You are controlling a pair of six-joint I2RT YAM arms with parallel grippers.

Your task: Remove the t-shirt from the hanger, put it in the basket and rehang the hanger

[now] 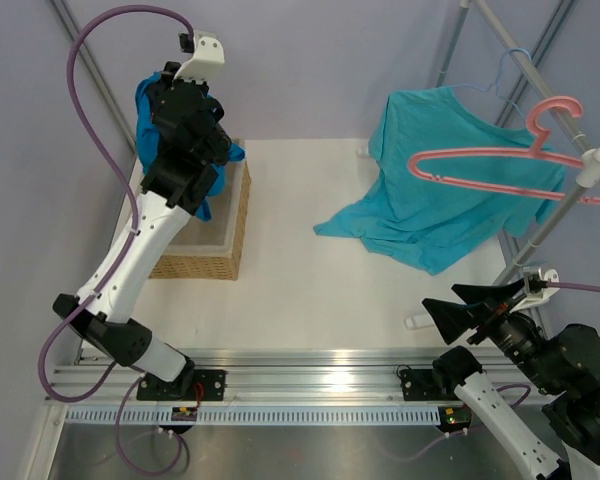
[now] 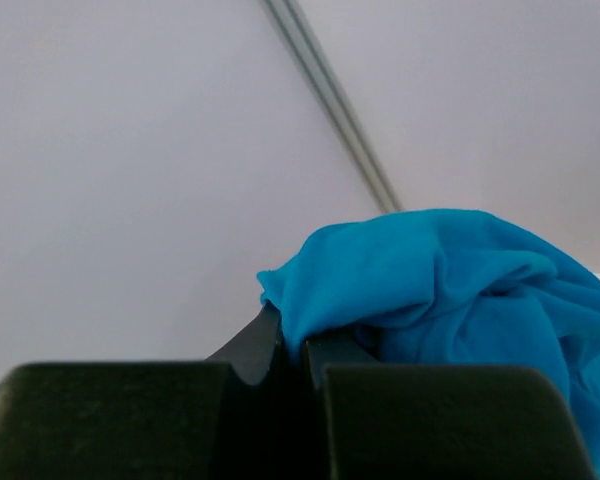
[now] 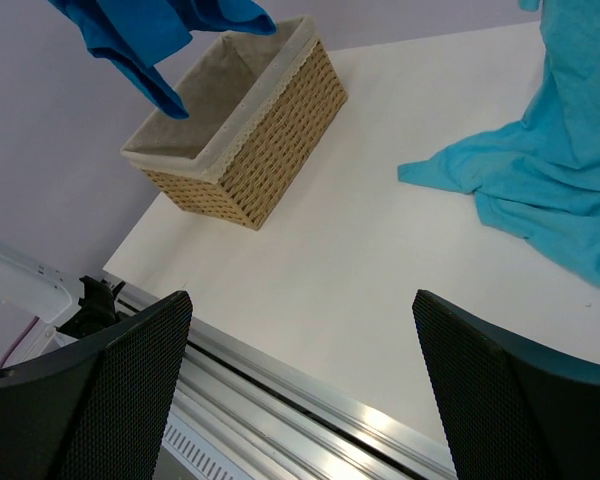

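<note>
The deep-blue t-shirt (image 1: 145,105) hangs bunched from my left gripper (image 1: 170,90), high above the wicker basket (image 1: 225,240). In the left wrist view the fingers are shut on a fold of the t-shirt (image 2: 450,280) at my left gripper (image 2: 295,345). The t-shirt's lower end shows in the right wrist view (image 3: 140,30), over the basket (image 3: 270,150). The pink hanger (image 1: 490,165) hangs bare on the rack at the right. My right gripper (image 1: 440,297) is open and empty, high at the near right, and shows over the table (image 3: 300,300).
A teal t-shirt (image 1: 430,200) hangs from a thin light-blue wire hanger (image 1: 505,75) on the rack, its hem spread on the table (image 3: 560,170). The rack's white pole (image 1: 555,210) stands at the right. An aluminium rail (image 1: 310,375) runs along the near edge.
</note>
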